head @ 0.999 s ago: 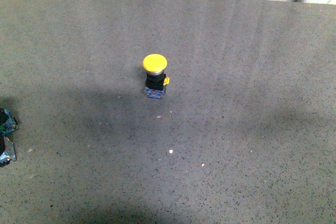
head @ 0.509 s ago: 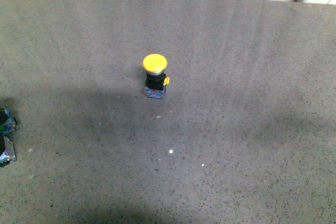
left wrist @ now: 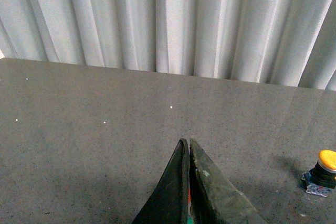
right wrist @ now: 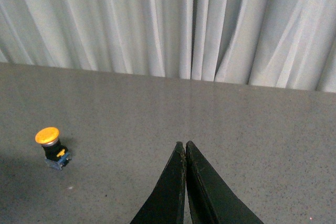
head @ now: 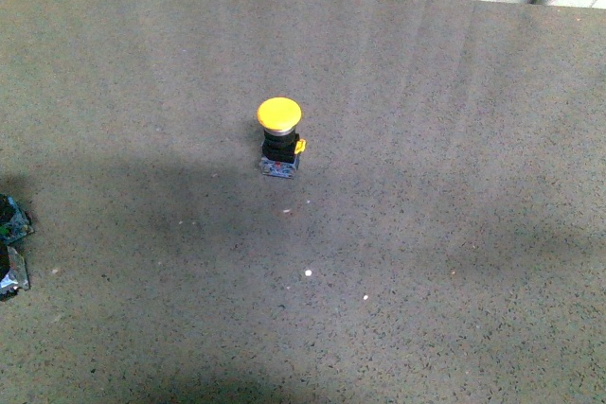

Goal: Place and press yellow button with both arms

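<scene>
The yellow button (head: 280, 139) stands upright on the grey table, yellow cap on top, black body and silvery base below, a small yellow tab on its side. Neither arm shows in the front view. In the left wrist view my left gripper (left wrist: 188, 141) is shut with nothing in it, well above the table and apart from the yellow button (left wrist: 323, 167) at the picture's right edge. My right gripper (right wrist: 185, 143) is shut and empty too, with the yellow button (right wrist: 50, 146) far off to one side.
Two more buttons with blue-silver bases stand partly in view at the table's left edge in the front view. White pleated curtains (right wrist: 168, 24) hang behind the table's far edge. A few white specks dot the table (head: 426, 234).
The button has not moved. The dark shadows on the table near the front edge have shrunk and drifted slightly.
</scene>
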